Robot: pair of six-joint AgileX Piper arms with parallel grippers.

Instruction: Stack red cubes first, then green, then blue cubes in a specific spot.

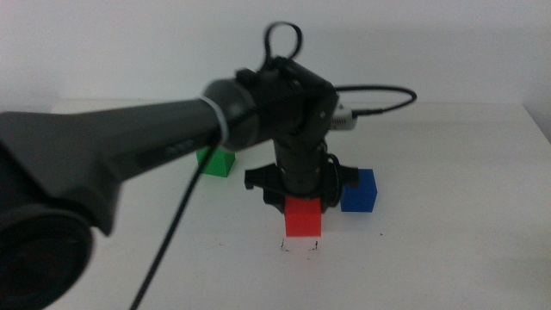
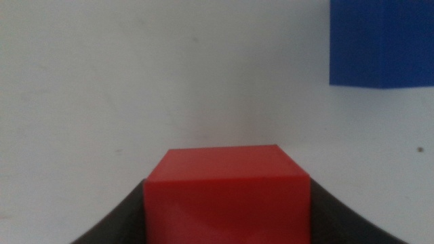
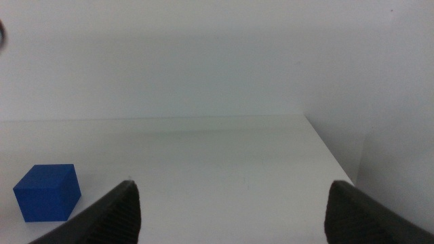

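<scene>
My left gripper (image 1: 303, 209) reaches in from the left and is shut on the red cube (image 1: 303, 217), holding it low, just behind small black corner marks (image 1: 301, 248) on the table. In the left wrist view the red cube (image 2: 227, 196) sits between the dark jaws. The blue cube (image 1: 359, 190) rests on the table just right of the gripper and also shows in the left wrist view (image 2: 382, 42). The green cube (image 1: 215, 161) sits behind the arm, partly hidden. My right gripper (image 3: 230, 210) is open and empty, out of the middle view, with the blue cube (image 3: 47, 193) ahead of it.
The white table (image 1: 448, 250) runs to a white wall at the back. A black cable (image 1: 379, 99) loops from the left wrist toward the back right. The left arm's thick dark link (image 1: 103, 155) covers the left part of the middle view.
</scene>
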